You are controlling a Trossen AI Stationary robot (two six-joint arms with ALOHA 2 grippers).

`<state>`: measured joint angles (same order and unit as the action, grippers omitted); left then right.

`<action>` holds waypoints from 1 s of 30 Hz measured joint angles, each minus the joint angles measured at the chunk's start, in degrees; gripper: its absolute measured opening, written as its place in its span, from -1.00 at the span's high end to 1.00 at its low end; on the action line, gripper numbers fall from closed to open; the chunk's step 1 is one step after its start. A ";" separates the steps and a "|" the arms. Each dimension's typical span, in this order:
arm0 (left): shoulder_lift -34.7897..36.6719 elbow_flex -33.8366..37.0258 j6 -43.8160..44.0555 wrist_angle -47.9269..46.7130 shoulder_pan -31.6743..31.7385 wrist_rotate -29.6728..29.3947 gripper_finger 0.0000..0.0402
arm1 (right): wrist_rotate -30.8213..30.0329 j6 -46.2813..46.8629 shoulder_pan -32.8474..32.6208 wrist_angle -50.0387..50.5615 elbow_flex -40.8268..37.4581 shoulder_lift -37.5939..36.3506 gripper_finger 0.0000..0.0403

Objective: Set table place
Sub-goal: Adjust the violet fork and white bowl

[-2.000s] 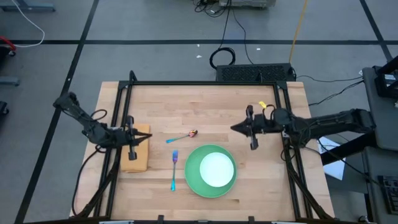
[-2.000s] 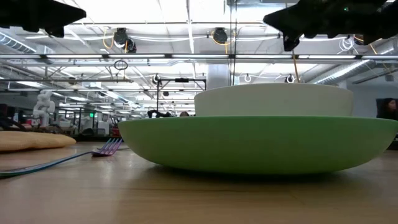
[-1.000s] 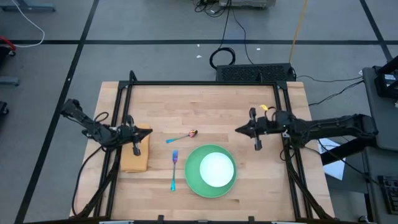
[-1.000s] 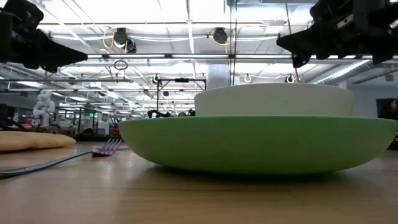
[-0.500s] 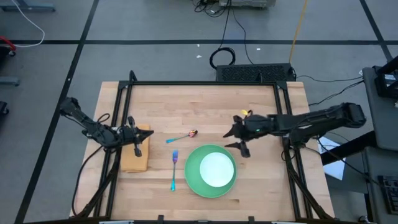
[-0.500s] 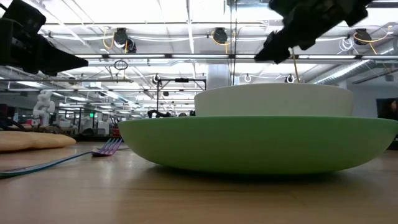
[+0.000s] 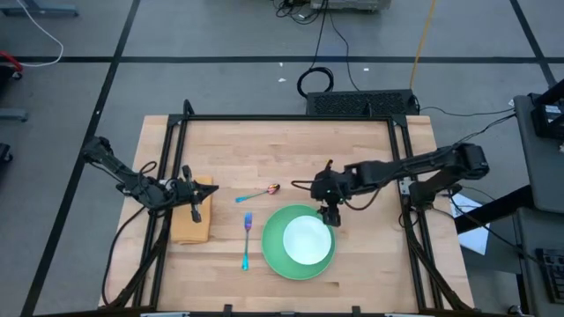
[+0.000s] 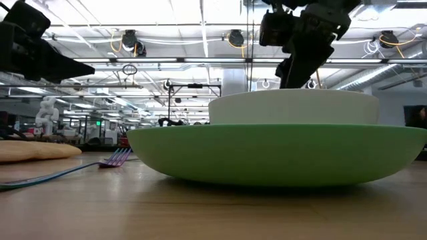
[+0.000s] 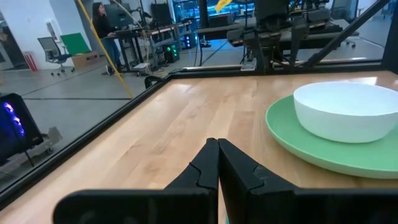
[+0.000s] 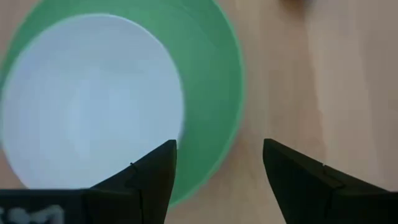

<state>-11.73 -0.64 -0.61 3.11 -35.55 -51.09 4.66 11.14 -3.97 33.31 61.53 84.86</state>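
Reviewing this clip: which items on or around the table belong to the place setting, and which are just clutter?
Place setting: plate, bowl, fork, spoon, cloth.

Clutter: coiled cable and black box on the floor beyond the table.

- Bowl (image 7: 307,237) sits in plate (image 7: 284,258), on the table (image 7: 291,145).
- Fork (image 7: 246,241) lies left of the plate; spoon (image 7: 257,192) behind the fork.
- Cloth (image 7: 192,226) lies at the table's left edge.

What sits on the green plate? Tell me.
A white bowl sits on the green plate, inside its rim. The plate's centre beneath the bowl is covered. The bowl looks empty.
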 joint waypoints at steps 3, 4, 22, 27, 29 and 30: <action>0.00 0.00 0.79 0.00 0.00 0.00 0.95 | 3.15 1.57 -0.77 -0.67 0.29 0.44 -0.15; 0.00 0.00 0.84 0.00 0.00 0.00 0.95 | 4.02 2.36 -1.06 -0.63 0.29 0.74 -0.15; 0.11 0.02 3.02 1.47 0.00 0.04 0.95 | 0.99 8.14 -5.98 -1.98 0.23 4.97 -0.15; 0.11 0.02 3.84 1.43 0.00 0.07 0.95 | -0.39 9.85 -6.92 -1.04 -0.86 5.16 -0.15; 0.11 0.02 3.84 1.40 0.01 0.07 0.95 | -1.82 11.01 -7.10 -1.61 -1.90 5.16 -0.15; 0.11 0.02 3.86 1.41 0.01 0.07 0.95 | -1.92 11.47 -7.08 -2.56 -2.53 5.16 -0.15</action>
<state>-11.62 -0.62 3.25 4.52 -35.54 -51.03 2.74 22.62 -11.05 30.76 59.00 90.02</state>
